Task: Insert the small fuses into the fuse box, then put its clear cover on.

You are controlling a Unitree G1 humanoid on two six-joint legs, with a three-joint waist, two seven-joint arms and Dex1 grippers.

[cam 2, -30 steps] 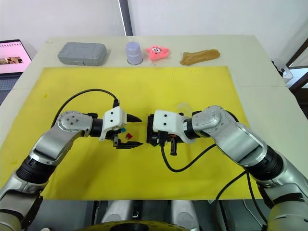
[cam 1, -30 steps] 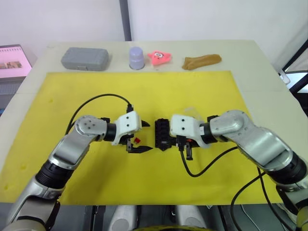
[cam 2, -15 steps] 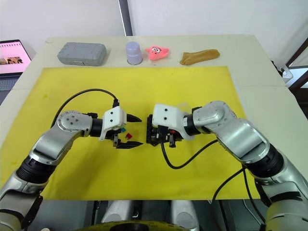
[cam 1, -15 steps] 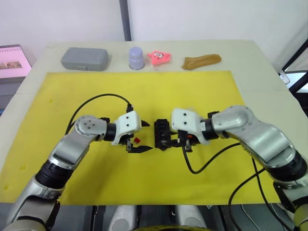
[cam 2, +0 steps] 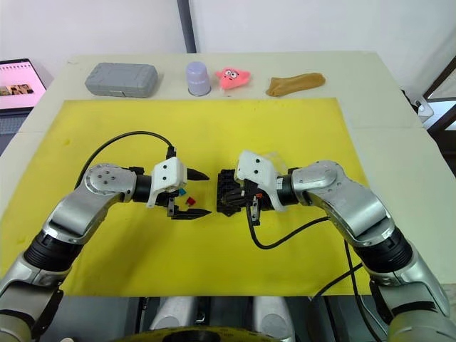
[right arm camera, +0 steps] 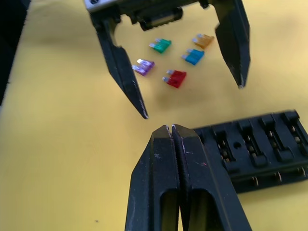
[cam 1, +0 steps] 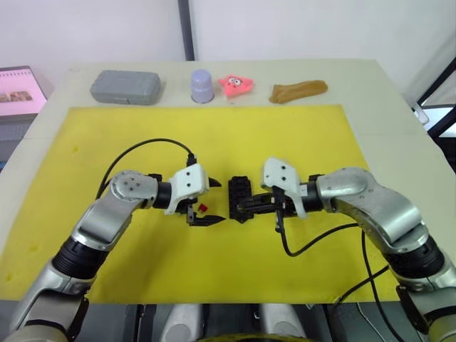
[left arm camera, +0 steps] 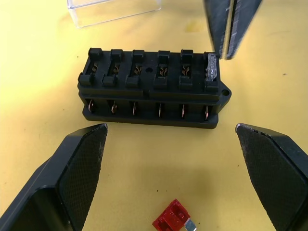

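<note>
The black fuse box (left arm camera: 151, 91) lies on the yellow mat between my two grippers, with a grey fuse (left arm camera: 212, 72) seated in one end slot. My right gripper (right arm camera: 171, 128) is shut with nothing between its fingers, its tips right at that end of the box. My left gripper (cam 1: 212, 202) is open, facing the box from the left. Between its fingers on the mat lie loose fuses: red (right arm camera: 175, 78), purple (right arm camera: 142, 67), teal (right arm camera: 193, 56), green (right arm camera: 161, 45) and yellow (right arm camera: 203, 40). The clear cover (left arm camera: 115, 10) lies just beyond the box.
Along the table's back edge stand a grey case (cam 1: 125, 86), a lavender cup (cam 1: 202, 85), a pink toy (cam 1: 235, 84) and a brown lump (cam 1: 298, 90). The yellow mat (cam 1: 214, 135) covers most of the table. A screen (cam 1: 20, 89) sits at the far left.
My right wrist has rolled and risen a little, its shut fingers still at the box's end. The left arm has not moved.
</note>
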